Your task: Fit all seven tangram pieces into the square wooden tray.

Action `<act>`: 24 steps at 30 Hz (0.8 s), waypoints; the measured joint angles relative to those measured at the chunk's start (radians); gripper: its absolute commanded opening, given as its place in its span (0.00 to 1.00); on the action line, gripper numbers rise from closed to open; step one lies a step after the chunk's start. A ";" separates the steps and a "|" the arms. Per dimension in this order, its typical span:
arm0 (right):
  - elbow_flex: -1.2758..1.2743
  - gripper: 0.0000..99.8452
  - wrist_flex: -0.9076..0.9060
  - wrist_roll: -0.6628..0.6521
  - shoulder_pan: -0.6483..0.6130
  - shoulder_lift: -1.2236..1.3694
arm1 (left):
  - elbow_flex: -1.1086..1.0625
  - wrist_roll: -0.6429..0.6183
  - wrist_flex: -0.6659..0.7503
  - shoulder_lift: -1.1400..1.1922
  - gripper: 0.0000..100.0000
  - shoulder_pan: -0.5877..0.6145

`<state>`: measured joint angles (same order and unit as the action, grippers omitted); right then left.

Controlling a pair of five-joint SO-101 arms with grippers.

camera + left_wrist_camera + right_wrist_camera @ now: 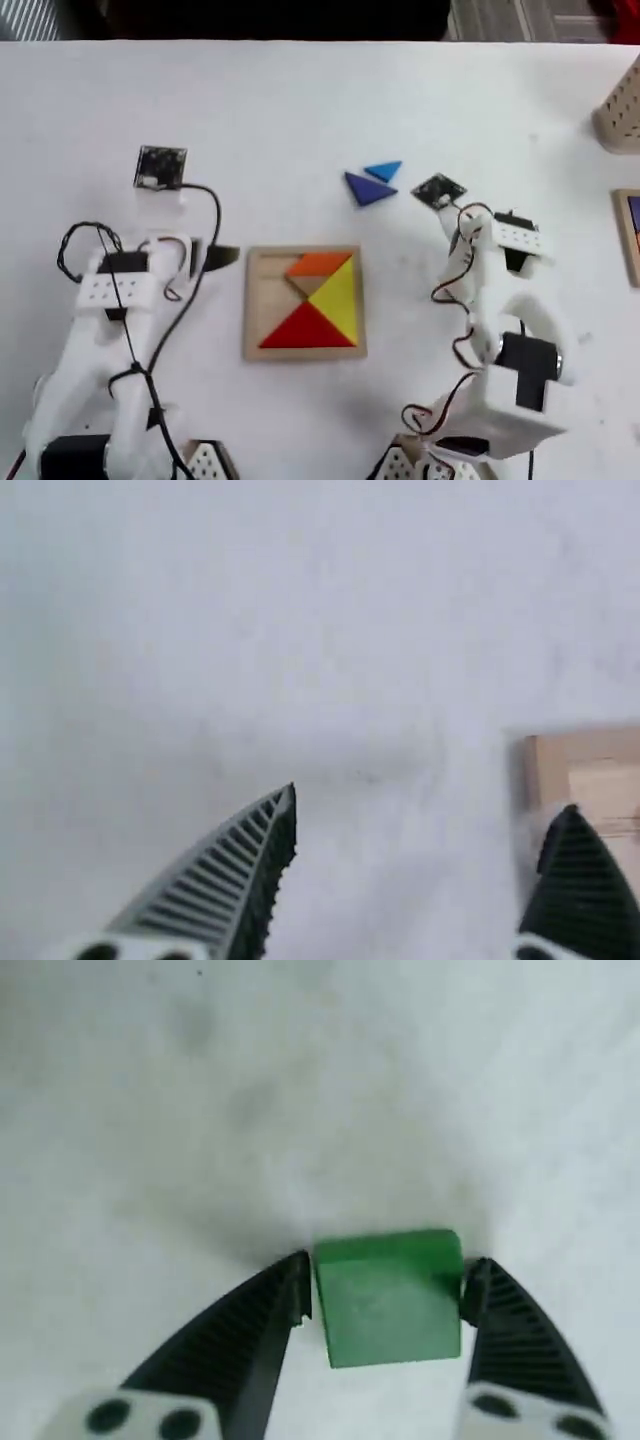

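Pickup step: right hand clamped the green square piece; left hand hung released. Next move required carrying it into the square wooden tray.

The tray lies between the arms, with three pieces in it. Behind it to the right, a larger triangle and a smaller triangle lie side by side. The square piece sits between the right gripper's fingers.

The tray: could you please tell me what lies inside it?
An orange piece, yellow triangle and red triangle lie along the tray's right side and front; the back left is bare wood. The floor beneath them is hidden.
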<state>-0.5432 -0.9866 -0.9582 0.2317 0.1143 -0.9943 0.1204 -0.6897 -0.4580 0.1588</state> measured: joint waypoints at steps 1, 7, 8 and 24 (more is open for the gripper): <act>0.029 0.22 -0.023 -0.015 0.000 0.026 | 0.000 0.000 0.000 0.000 0.38 0.000; 0.127 0.02 -0.084 -0.074 0.015 0.091 | 0.000 0.000 0.000 0.000 0.38 0.000; 0.129 0.03 -0.084 -0.075 0.015 0.091 | 0.000 0.000 0.000 0.000 0.38 0.000; 0.130 0.02 -0.259 0.057 -0.029 -0.114 | 0.000 0.000 0.000 0.000 0.38 0.000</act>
<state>-0.4127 -1.2459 -0.9014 0.2025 0.0008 -0.9943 0.1204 -0.6897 -0.4580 0.1588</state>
